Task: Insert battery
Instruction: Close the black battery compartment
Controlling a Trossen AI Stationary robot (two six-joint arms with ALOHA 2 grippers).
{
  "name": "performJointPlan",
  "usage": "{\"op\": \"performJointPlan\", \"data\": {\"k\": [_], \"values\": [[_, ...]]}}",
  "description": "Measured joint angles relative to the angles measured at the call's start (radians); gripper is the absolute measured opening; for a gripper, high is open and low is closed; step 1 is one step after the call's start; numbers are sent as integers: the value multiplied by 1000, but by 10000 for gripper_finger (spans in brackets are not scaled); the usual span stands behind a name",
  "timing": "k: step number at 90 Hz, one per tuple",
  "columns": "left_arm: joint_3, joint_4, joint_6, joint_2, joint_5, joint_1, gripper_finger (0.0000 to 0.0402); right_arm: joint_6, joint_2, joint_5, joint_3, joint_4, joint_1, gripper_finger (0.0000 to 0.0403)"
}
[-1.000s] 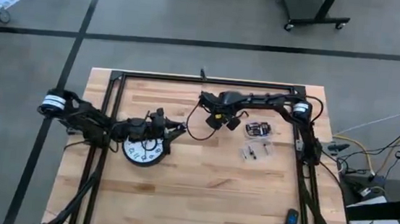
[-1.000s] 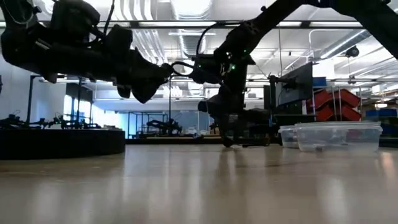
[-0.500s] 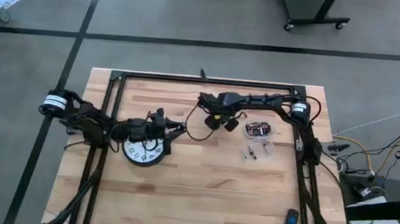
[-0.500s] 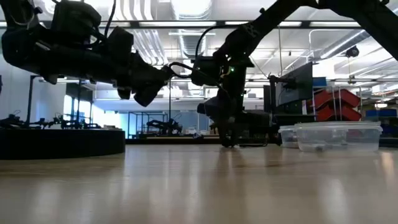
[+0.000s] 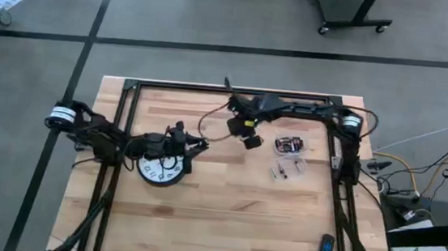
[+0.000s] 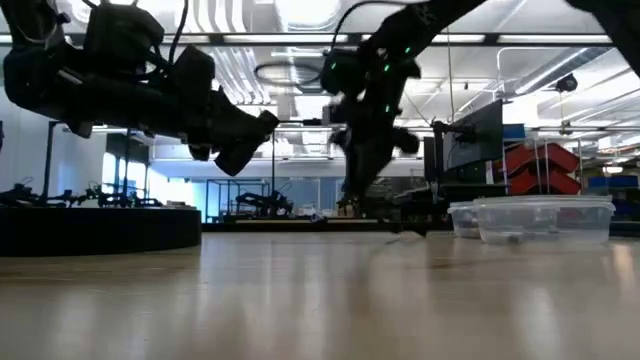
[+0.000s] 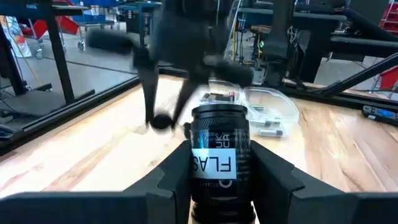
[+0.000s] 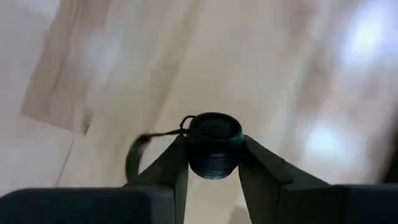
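Black end cap, gripped by the right gripper, has lifted away; the left gripper clamps the flashlight, now ready for closing.

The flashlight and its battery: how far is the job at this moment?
Done: the flashlight looks opened, since the left tool grips its body while the right tool grips a small black cap, held apart above the table. In hand: both parts are held in the air. Left: only closing remains.
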Motion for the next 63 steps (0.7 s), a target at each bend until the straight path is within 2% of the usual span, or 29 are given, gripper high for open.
{"op": "performJointPlan", "data": {"k": [12, 27, 44, 63], "values": [[0, 143, 1, 98, 1, 0, 114, 98, -129, -67, -52, 24, 3, 90], [52, 363, 3, 288, 34, 0, 113, 258, -293, -188, -208, 206, 27, 89], [200, 392, 1, 444, 114, 0, 102, 372, -401, -171, -421, 327, 114, 89], [321, 353, -5, 494, 170, 0, 116, 461, -420, -13, -573, 481, 266, 88]]}}
